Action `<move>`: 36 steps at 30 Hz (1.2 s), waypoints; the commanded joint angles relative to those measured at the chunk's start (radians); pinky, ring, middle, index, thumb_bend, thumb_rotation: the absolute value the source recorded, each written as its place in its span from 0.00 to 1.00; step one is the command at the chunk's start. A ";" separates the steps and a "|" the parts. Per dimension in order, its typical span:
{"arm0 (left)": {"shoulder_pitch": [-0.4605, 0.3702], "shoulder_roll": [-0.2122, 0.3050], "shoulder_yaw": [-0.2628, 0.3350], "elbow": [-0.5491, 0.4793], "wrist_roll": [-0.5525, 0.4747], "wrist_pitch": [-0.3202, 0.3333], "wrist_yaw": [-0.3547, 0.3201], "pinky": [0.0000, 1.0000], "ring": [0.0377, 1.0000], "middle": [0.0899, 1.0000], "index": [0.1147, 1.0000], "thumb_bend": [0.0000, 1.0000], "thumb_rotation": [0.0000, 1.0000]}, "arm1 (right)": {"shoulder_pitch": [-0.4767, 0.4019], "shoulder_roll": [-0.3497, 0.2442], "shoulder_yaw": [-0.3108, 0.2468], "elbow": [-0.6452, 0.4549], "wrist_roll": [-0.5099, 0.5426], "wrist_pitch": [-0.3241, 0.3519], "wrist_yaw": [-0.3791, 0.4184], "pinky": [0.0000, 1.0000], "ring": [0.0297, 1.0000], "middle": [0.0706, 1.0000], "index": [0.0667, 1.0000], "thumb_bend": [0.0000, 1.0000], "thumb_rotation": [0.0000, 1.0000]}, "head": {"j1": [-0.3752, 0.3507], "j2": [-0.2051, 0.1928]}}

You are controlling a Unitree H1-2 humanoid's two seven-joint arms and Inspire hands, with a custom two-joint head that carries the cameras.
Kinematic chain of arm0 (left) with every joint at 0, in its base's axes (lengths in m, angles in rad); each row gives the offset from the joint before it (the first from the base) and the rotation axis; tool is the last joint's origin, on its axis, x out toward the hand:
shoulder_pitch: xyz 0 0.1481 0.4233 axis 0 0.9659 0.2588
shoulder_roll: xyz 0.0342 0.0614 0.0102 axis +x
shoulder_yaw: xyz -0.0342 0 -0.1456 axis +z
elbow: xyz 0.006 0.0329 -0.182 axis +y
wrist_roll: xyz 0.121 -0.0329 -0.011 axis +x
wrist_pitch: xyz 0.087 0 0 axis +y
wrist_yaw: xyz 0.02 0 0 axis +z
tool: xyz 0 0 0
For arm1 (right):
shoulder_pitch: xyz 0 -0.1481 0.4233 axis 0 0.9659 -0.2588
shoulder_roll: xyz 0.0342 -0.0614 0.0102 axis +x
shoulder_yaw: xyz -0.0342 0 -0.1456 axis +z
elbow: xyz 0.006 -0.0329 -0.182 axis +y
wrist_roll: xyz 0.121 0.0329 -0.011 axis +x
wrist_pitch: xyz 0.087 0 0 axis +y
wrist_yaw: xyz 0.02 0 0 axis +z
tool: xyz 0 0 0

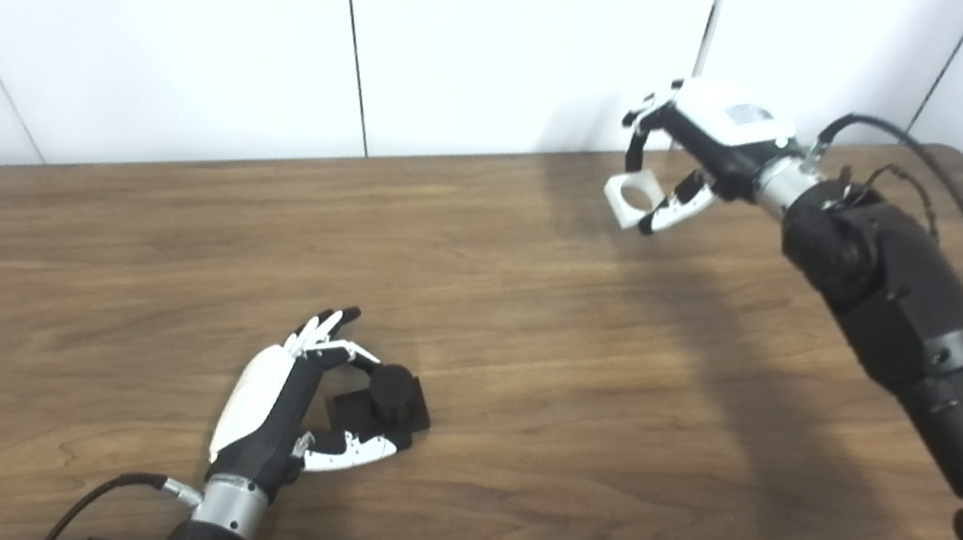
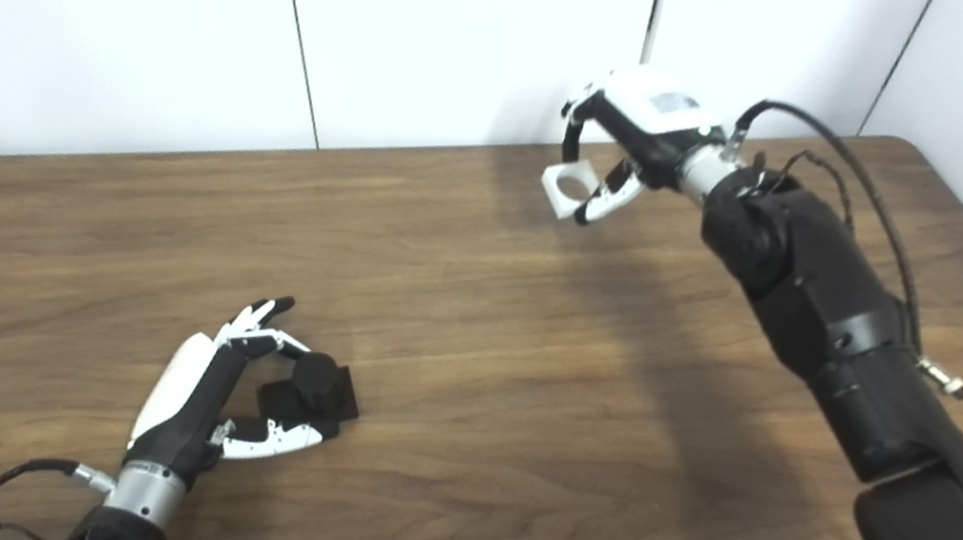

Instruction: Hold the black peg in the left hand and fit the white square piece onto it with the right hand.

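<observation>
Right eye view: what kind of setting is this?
Probably a lab test bench: a bare wood-grain table against plain white wall panels, with only a black peg block and a white square holed piece.

Left hand (image 1: 280, 412) low and curled; right hand (image 1: 702, 155) raised, fingers closed.

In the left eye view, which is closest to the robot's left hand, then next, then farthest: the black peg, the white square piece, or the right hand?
1. The black peg: between the fingers of the left hand, near the middle of the table.
2. The white square piece: far across the table, at the back right, held up by the right hand.
3. The right hand: just beyond that piece, near the wall.
</observation>
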 commanded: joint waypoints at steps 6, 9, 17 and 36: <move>-0.011 0.001 -0.002 0.042 0.029 0.041 -0.008 1.00 1.00 0.95 0.42 0.52 0.08 | -0.041 -0.050 -0.058 -0.114 0.061 -0.043 0.028 0.94 0.91 0.80 0.44 0.52 0.14 | 0.066 0.017; -0.018 -0.011 -0.008 0.049 0.042 0.047 -0.001 1.00 1.00 0.95 0.42 0.52 0.08 | -0.031 -0.056 -0.070 -0.160 0.084 -0.052 0.046 0.99 0.92 0.80 0.44 0.52 0.14 | 0.125 0.022; -0.034 -0.033 -0.018 0.057 0.058 0.066 0.012 1.00 1.00 0.95 0.42 0.52 0.08 | 0.008 -0.030 -0.092 -0.321 0.128 -0.047 0.091 0.99 0.91 0.80 0.44 0.52 0.14 | 0.206 0.035; -0.051 -0.027 -0.018 0.035 0.065 0.111 -0.004 1.00 1.00 0.95 0.42 0.52 0.08 | 0.103 0.092 -0.061 -0.635 0.164 -0.003 0.230 0.98 0.94 0.81 0.44 0.52 0.14 | 0.225 0.052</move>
